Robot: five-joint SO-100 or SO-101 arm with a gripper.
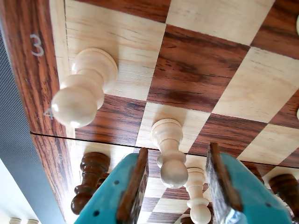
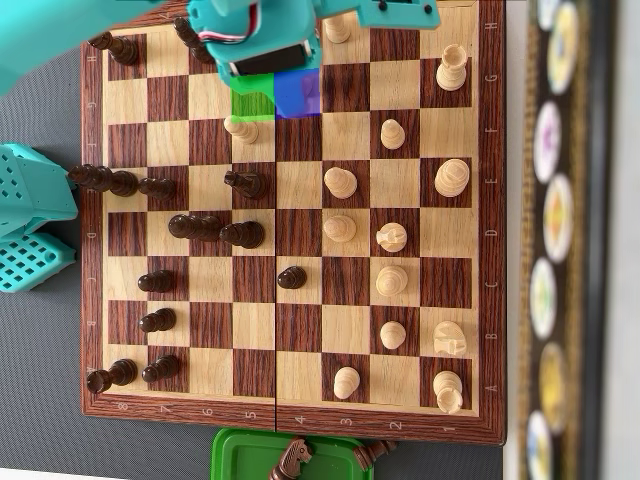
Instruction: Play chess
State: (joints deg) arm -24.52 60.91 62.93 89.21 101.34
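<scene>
Closest to the wrist camera, the gripper [image 1: 175,186] hangs with its teal jaws slightly open, and a light pawn [image 1: 169,154] stands upright in the gap, touched by neither pad as far as the angle lets me judge. Just beyond, on the board's edge by the numeral 3, a second light pawn [image 1: 84,88] stands on a pale square. Farther off, a dark piece [image 1: 88,179] sits to the lower left.

From overhead, the arm [image 2: 260,40] covers the chessboard [image 2: 290,420] near its top edge, the straddled pawn [image 2: 241,128] just below it. The game looks well into its middle: pieces on both sides are developed, and two captured pieces lie in the green tray [image 2: 235,455]. This move's grasp is not yet made; lifting and placing remain.
</scene>
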